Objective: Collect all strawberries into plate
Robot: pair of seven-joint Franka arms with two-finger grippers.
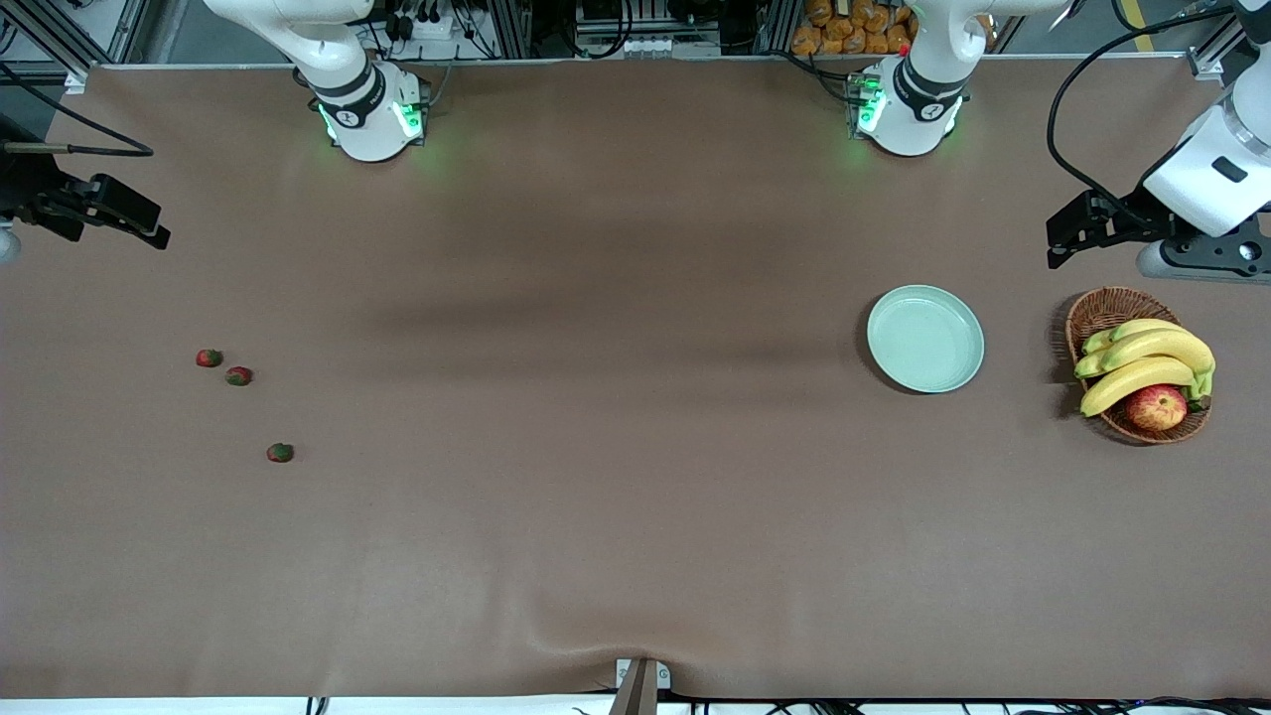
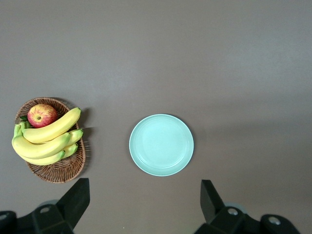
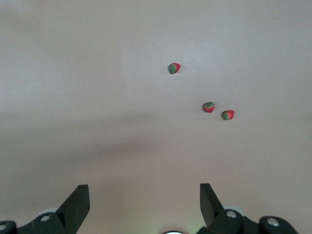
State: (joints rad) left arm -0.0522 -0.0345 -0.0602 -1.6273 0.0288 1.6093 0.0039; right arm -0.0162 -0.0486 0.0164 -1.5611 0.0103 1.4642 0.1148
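The front view looks down from high across the table, facing both bases. Each wrist view looks straight down from well above: the left shares the plate [image 2: 161, 145] and wicker basket [image 2: 61, 168], the right the three strawberries [image 3: 208, 107]

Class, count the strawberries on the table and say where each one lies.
3, all toward the right arm's end: strawberry one, strawberry two beside it, strawberry three nearest the front camera. None hidden.

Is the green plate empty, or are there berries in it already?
Empty. The plate shows only its bare mint surface in both views, and all three strawberries lie on the table toward the right arm's end.
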